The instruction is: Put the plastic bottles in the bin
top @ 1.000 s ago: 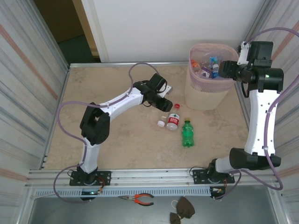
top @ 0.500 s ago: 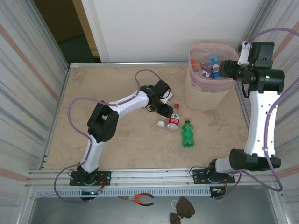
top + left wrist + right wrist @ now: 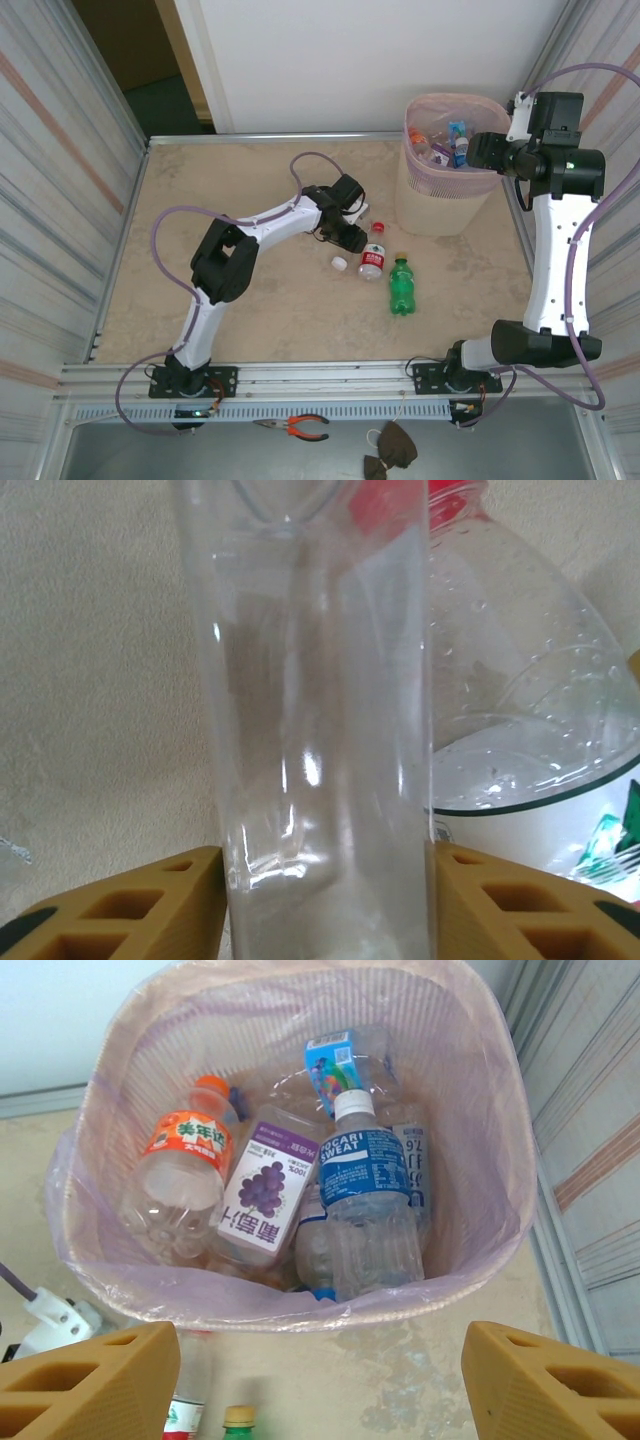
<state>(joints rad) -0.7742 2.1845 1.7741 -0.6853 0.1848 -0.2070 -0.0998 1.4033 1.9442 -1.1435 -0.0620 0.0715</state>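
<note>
Left gripper (image 3: 325,880) clamped on clear bottle (image 3: 320,730), down on table (image 3: 250,310) touching red-capped bottle (image 3: 373,255); I want firm squeeze, straight lift, no dragging neighbour; then swing to bin (image 3: 420,215); right gripper (image 3: 320,1360) hangs above it, jaws spread, empty.

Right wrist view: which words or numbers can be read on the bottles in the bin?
"POCARI SWEAT": blue-label bottle.
"100%": purple-label bottle.
Orange-label bottle: Chinese characters, "美年达".
Light-blue label: print too small.
</note>
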